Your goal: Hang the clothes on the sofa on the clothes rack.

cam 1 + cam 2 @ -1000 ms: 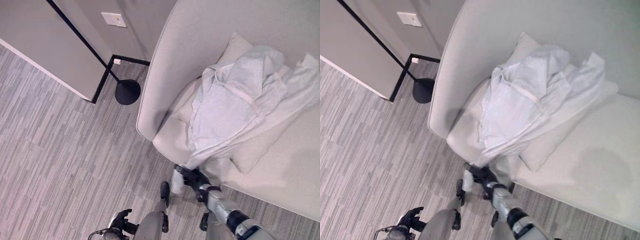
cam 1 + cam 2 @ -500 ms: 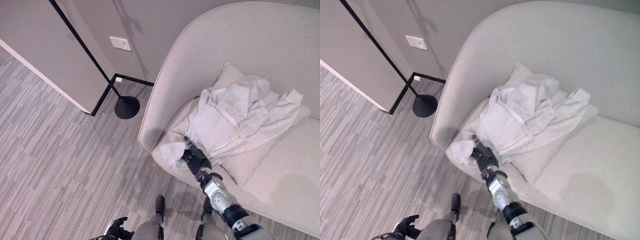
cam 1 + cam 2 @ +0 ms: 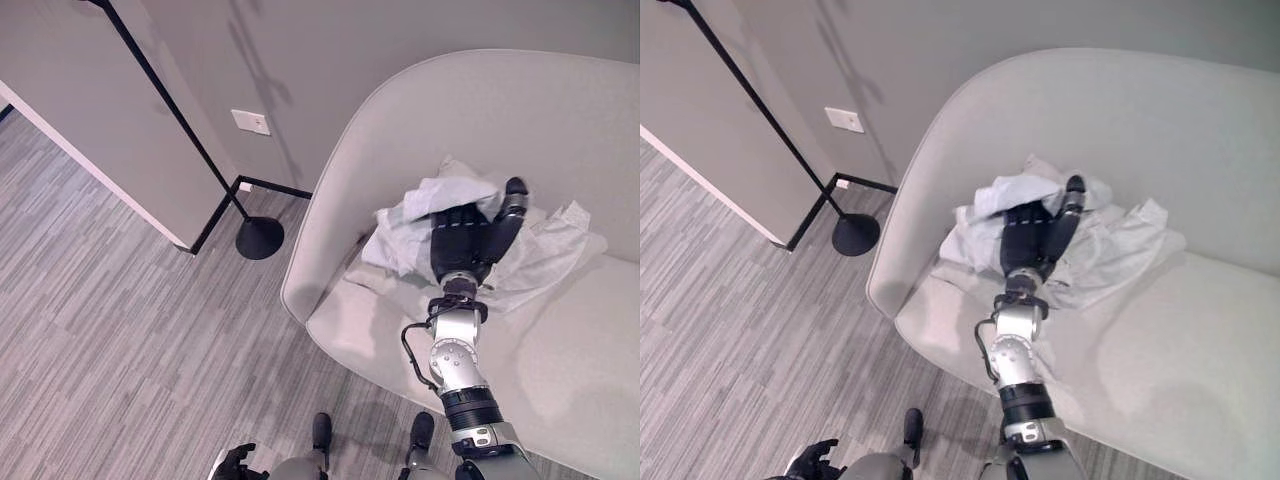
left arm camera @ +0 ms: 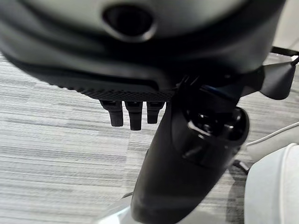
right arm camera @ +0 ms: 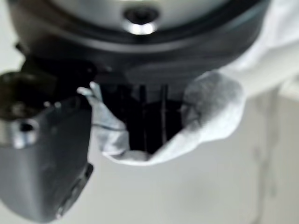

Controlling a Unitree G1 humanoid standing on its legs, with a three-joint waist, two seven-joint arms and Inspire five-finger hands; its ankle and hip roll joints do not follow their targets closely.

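The right hand (image 3: 463,243) is raised over the sofa (image 3: 560,350), its fingers curled round a fold of the pale garment (image 3: 545,262); the right wrist view shows cloth (image 5: 205,112) wrapped round the fingers, the thumb standing clear of it. The rest of the garment trails from the hand down onto a cushion (image 3: 395,285) just beneath it, against the sofa's back. Beyond the hand the curved backrest (image 3: 480,110) rises close behind; to the hand's right the seat runs on, bare and wide. To its left the sofa's rounded arm edge (image 3: 300,270) drops to the striped floor (image 3: 120,340), which lies open. Well to the left of the hand stands a black pole (image 3: 165,100) on a round base (image 3: 259,238), beside a black floor frame (image 3: 225,205) against the wall; whether this is the rack is hard to tell. The left hand (image 4: 133,112) hangs low over the floor, fingers seemingly relaxed and holding nothing.
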